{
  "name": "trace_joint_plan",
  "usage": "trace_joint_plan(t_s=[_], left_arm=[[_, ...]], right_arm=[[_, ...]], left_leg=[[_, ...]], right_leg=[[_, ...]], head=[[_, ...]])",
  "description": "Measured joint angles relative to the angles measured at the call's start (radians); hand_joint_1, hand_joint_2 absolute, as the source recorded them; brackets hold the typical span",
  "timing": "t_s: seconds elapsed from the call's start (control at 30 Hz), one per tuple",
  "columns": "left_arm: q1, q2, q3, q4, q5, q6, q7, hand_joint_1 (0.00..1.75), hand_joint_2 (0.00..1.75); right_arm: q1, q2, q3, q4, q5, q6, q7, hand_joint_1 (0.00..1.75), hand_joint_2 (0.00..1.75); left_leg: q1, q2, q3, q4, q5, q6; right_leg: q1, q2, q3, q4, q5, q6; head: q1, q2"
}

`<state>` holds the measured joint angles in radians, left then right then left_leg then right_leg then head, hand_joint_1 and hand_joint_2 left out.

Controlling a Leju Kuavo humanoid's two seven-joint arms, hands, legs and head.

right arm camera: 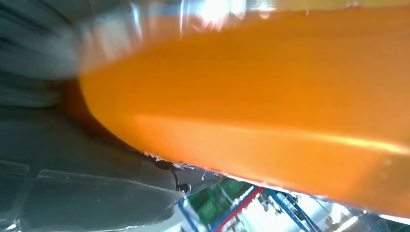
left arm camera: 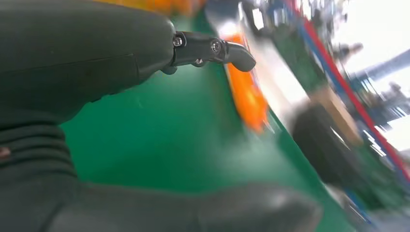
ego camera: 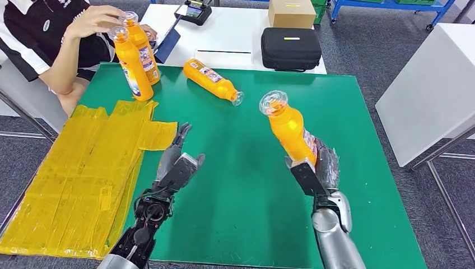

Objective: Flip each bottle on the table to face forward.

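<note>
While four orange bottles are in sight, the biggest thing is the green table (ego camera: 358, 185), with a patch of yellow sheets (ego camera: 78, 179) lying over its left edge and near left corner. Behind its far edge stands a white table (ego camera: 235, 39) carrying one black case (ego camera: 290, 49), one cardboard box (ego camera: 291, 12) and one small device (ego camera: 193, 10). A person (ego camera: 50, 39) sits at the far left corner, a hand (ego camera: 92, 22) resting on the cap of one of two standing bottles (ego camera: 134, 64) there, which stand touching or nearly so. A third, the lying bottle (ego camera: 212, 80), rests on its side near the middle of the far edge, cap toward the right. The fourth, the held bottle (ego camera: 288, 131), is right of the table's centre, tilted with its cap up and toward the far left, its base wrapped by the right hand (ego camera: 319, 168), whose silver arm rises from the near edge. The left hand (ego camera: 176, 165) hovers over the table near the yellow sheets, fingers spread and extended toward the far edge, holding nothing. From the left wrist, that hand (left arm camera: 96, 96) appears as dark thumb and finger over green, with the blurred lying bottle (left arm camera: 249, 96) beyond. From the right wrist, the held bottle (right arm camera: 270, 96) lies against the grey palm (right arm camera: 87, 193).
</note>
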<state>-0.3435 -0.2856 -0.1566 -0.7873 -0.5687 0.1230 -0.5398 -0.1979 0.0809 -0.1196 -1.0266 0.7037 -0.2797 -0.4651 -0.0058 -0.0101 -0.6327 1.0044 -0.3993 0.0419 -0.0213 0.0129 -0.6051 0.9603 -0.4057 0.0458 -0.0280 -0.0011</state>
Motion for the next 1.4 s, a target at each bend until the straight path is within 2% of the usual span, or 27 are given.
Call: trace_joint_plan(t_s=[0.17, 0.27, 0.6, 1.03, 1.4], left_arm=[[0.004, -0.002, -0.001, -0.068, 0.289, -0.252, 0.003, 0.00, 1.75], [0.005, -0.002, -0.008, -0.090, 0.375, -0.318, 0.005, 0.00, 1.75], [0.005, -0.001, -0.055, -0.123, 0.426, -0.347, 0.016, 0.00, 1.75], [-0.004, 0.002, -0.100, -0.144, 0.498, -0.336, 0.036, 0.00, 1.75], [-0.009, 0.015, -0.099, -0.140, 0.554, -0.363, 0.036, 0.00, 1.75]], right_arm=[[-0.066, 0.064, 0.063, 0.086, -0.067, -0.005, -0.039, 1.75, 1.75], [-0.107, 0.093, 0.099, 0.143, -0.094, -0.004, -0.055, 1.75, 1.75], [-0.171, 0.145, 0.174, 0.266, -0.105, 0.019, -0.060, 1.75, 1.75], [-0.234, 0.237, 0.303, 0.437, -0.021, 0.044, -0.040, 1.75, 1.75], [-0.260, 0.255, 0.387, 0.485, -0.025, 0.022, -0.008, 1.75, 1.75]], left_leg=[[0.001, 0.000, 0.000, 0.000, 0.000, -0.001], [0.001, 0.000, 0.000, 0.000, 0.001, -0.001], [0.000, -0.001, -0.001, 0.000, 0.001, -0.001], [0.001, 0.000, -0.002, 0.000, 0.001, -0.001], [0.001, 0.000, -0.002, 0.000, 0.001, -0.001]], right_leg=[[0.000, 0.000, -0.001, 0.001, 0.000, 0.000], [0.000, 0.000, -0.001, 0.001, 0.000, 0.000], [0.000, 0.000, -0.002, 0.001, 0.000, 0.000], [0.000, 0.000, -0.003, 0.001, 0.000, 0.000], [0.000, 0.000, -0.003, 0.001, 0.000, 0.000]], head=[[0.000, 0.000], [0.000, 0.000], [0.000, 0.000], [0.000, 0.000], [0.000, 0.000]])
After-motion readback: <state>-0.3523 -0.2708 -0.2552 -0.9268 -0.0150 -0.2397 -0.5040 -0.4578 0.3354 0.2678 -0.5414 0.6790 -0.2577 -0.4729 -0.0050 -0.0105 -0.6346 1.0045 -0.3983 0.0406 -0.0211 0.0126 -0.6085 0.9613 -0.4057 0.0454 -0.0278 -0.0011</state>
